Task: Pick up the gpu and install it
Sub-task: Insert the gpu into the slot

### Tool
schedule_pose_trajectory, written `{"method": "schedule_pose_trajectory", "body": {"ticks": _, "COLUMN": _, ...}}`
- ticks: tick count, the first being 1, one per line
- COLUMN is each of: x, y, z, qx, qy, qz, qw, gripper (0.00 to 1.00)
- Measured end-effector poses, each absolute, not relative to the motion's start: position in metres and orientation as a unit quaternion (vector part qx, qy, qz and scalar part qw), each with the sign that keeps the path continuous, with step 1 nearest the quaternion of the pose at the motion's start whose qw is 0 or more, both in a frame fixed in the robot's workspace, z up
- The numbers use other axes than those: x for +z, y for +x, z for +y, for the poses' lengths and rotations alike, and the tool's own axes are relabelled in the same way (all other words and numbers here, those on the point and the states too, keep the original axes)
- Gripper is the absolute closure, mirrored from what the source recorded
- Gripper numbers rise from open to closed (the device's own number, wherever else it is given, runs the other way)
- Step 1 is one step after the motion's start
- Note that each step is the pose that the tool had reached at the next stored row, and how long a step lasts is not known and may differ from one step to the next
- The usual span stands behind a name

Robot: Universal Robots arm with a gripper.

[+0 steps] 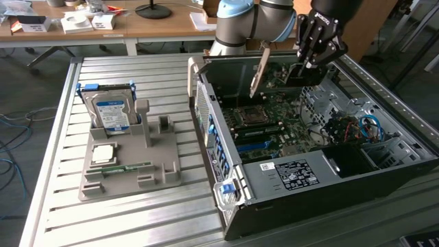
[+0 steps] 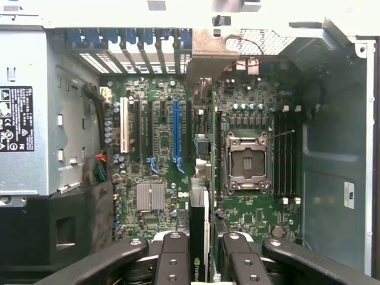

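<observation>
Black gripper (image 1: 309, 62) is hanging at the end of the arm (image 1: 255, 18) over the far part of the open computer case (image 1: 329, 198), and it is closing on the gpu (image 1: 291, 76), pinching the card by its upper edge. In the wrist view the gripper (image 2: 205, 265) is showing two dark fingers (image 2: 172, 261) pressing against either side of the gpu (image 2: 199, 237), which is appearing edge-on between them. The card is hanging upright above the motherboard (image 1: 274, 123), clear of the slots, with its long silvery bracket (image 1: 258, 72) pointing down at the end towards the exterior view's left.

Below the card, the motherboard (image 2: 160, 178) is lying flat in the case. Its open CPU socket (image 1: 251, 114) is sitting just near of the bracket, and in the wrist view the socket (image 2: 246, 161) and a blue expansion slot (image 2: 176, 130) are lying on opposite sides of the card's edge. A labelled power supply (image 1: 291, 175) is filling the near end of the case.

Well apart, on the exterior view's left, a grey holder tray (image 1: 130, 181) is resting on the slatted metal table (image 1: 137, 221). A silver hard drive with a blue label (image 1: 111, 112) is standing upright at the tray's far end, and a small green memory stick (image 1: 127, 168) is lying nearer.
</observation>
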State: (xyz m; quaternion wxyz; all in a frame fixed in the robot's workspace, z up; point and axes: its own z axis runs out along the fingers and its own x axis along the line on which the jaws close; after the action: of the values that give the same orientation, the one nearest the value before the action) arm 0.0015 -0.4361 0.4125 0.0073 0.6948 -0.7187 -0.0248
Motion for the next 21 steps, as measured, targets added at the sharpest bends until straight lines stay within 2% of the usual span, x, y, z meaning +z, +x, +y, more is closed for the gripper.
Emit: {"method": "schedule_pose_trajectory", "body": {"ticks": 21, "x": 0.402, "y": -0.002, "z": -0.445, "qx": -0.024, "qy": 0.696, "qz": -0.718, "qw": 0.006, "gripper": 0.74}}
